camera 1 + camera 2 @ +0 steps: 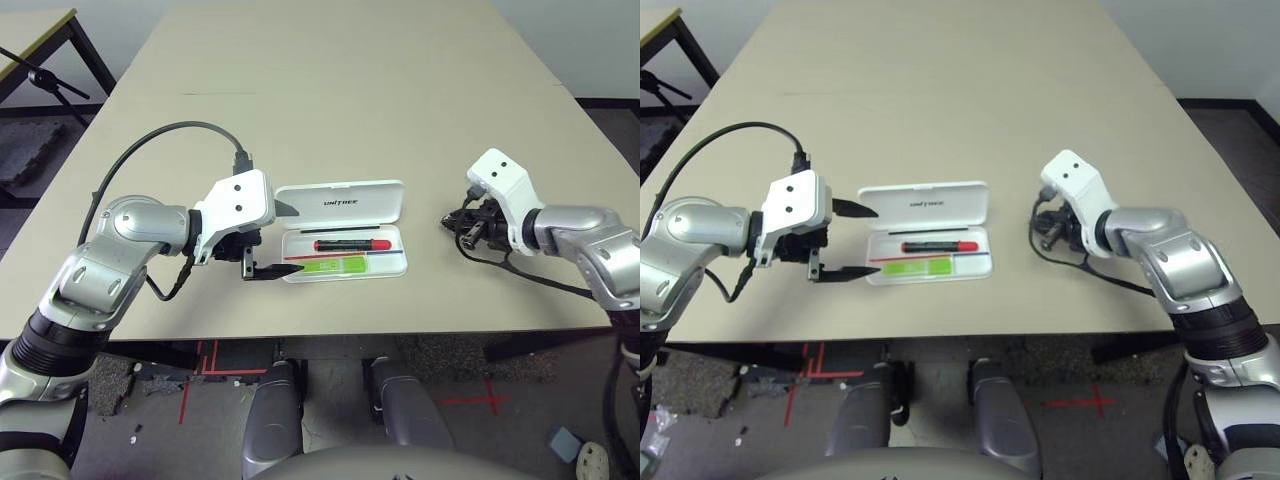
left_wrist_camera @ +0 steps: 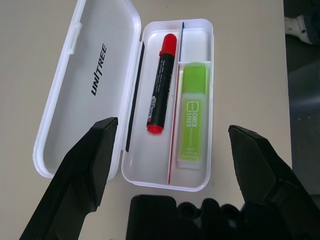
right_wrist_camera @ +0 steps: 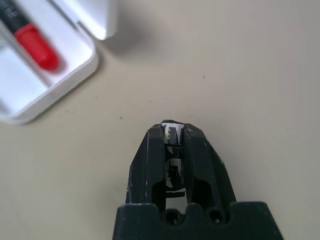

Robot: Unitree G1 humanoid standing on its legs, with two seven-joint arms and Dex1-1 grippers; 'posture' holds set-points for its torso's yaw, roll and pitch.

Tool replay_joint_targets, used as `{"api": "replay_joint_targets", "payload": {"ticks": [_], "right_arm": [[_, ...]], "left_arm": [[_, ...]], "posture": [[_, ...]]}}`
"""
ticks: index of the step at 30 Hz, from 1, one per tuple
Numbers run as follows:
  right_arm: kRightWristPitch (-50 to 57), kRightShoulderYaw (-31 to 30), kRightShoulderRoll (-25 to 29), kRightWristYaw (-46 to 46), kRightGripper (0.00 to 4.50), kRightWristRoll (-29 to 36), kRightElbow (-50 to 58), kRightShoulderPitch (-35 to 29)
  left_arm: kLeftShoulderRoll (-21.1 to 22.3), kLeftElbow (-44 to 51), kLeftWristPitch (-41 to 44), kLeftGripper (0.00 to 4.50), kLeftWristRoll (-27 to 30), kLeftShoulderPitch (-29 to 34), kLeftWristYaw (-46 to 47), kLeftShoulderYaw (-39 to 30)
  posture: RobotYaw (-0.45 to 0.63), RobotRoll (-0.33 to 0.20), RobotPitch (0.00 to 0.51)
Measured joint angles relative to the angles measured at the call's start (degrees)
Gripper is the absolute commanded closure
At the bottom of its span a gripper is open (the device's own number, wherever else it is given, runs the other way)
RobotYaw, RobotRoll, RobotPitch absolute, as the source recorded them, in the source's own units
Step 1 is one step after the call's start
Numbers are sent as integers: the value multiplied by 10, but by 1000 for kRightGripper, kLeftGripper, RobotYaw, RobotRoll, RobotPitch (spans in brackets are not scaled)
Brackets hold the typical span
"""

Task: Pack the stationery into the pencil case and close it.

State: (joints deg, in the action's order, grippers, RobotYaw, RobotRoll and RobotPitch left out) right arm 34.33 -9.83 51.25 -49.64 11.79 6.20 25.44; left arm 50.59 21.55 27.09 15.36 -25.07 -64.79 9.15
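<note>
Case (image 1: 340,231) lying open near the counter's (image 1: 330,90) front edge, marker (image 2: 161,84) and highlighter (image 2: 192,115) laid inside, left gripper (image 2: 170,150) spread wide beside it, right gripper (image 3: 174,131) clamped on a black-and-silver piece (image 3: 173,134).

The left gripper (image 2: 170,150) is hanging with its fingers spread wide (arm bent inward), while the right gripper (image 3: 173,131) is pinching tight.
</note>
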Motion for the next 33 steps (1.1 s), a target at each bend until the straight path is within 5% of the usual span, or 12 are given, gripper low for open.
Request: {"api": "replay_joint_targets", "payload": {"ticks": [17, 33], "right_arm": [[-153, -21, 1, -193, 4266, -23, -22, 45], [-172, -75, -76, -227, 4266, -43, -18, 83]], "left_arm": [[1, 3, 12, 0, 0, 10, 13, 0], [2, 9, 12, 0, 0, 17, 27, 0]], "posture": [[-60, 0, 143], [-46, 0, 140]]}}
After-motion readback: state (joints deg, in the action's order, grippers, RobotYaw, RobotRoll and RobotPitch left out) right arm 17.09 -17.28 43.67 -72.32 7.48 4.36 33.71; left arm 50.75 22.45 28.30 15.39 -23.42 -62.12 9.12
